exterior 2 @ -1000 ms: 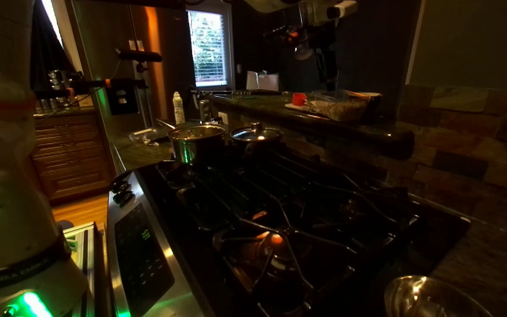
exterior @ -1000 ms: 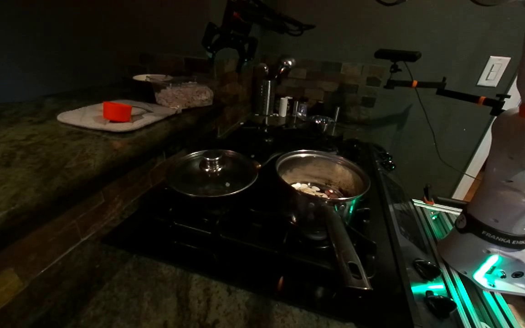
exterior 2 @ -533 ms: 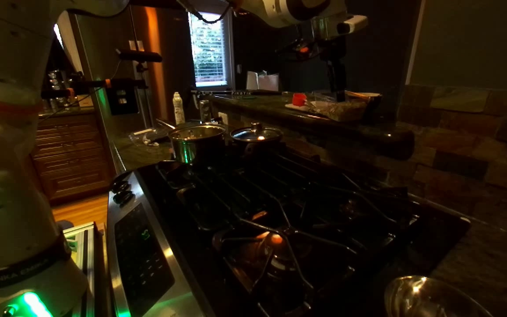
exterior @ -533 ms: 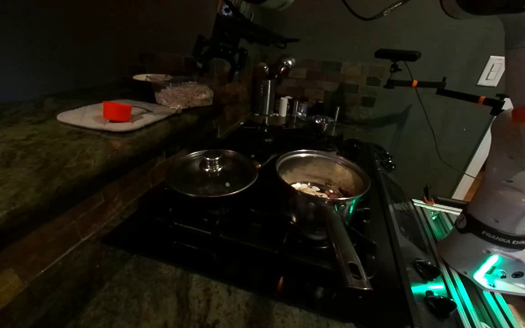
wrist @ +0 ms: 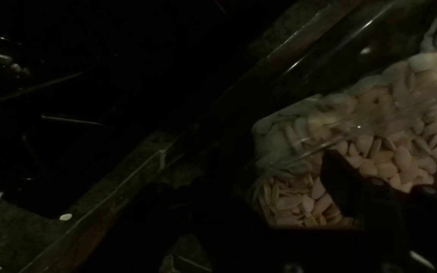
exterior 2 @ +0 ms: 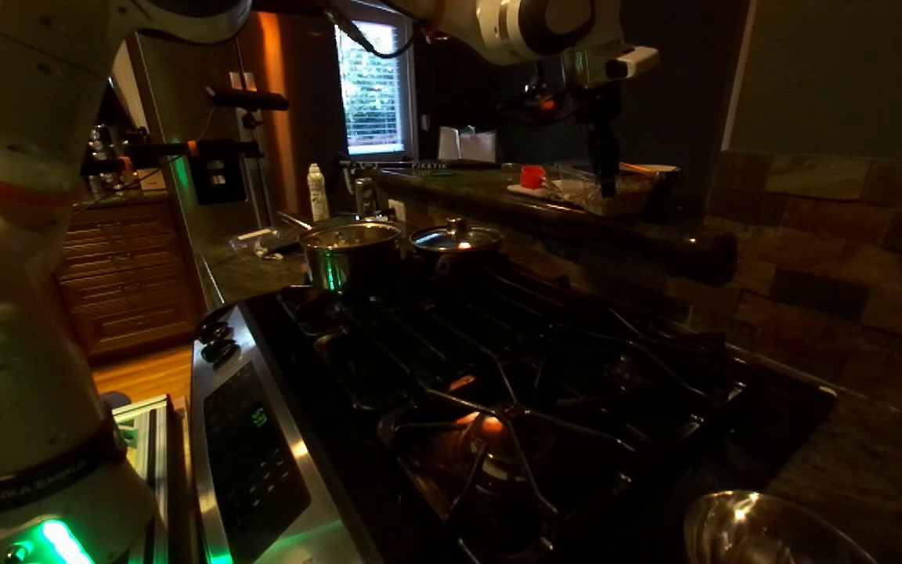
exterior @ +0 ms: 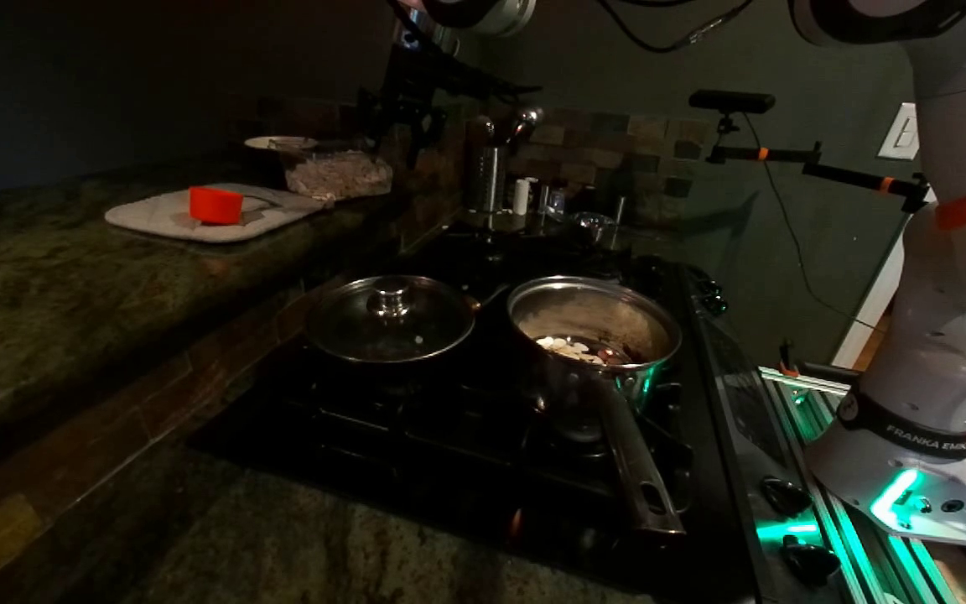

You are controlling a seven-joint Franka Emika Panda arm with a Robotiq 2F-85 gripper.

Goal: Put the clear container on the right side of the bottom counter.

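The clear container (exterior: 339,174), a see-through tub of pale beige seeds, stands on the higher stone ledge in both exterior views (exterior 2: 623,202). It fills the right of the wrist view (wrist: 385,125). My gripper (exterior: 395,151) is low at the container's cooktop-side end and points down. In an exterior view, a finger (exterior 2: 606,168) shows in front of the tub. In the wrist view, my gripper (wrist: 271,159) is open. The right finger (wrist: 341,182) is over the seeds, and the dark left finger is outside the wall. Contact is unclear. The bottom counter (exterior: 324,537) lies around the cooktop (exterior 2: 420,345).
A white board (exterior: 139,218) with a red cup (exterior: 215,208) and a white bowl (exterior: 269,143) are by the container. A lidded pan (exterior: 366,331) and a saucepan (exterior: 592,323) stand on the cooktop. A shiny bowl (exterior 2: 764,533) is on the bottom counter (exterior 2: 850,486).
My gripper has come down from above the ledge to the level of the container's rim, moving slightly left in an exterior view. The container and the other objects have not moved.
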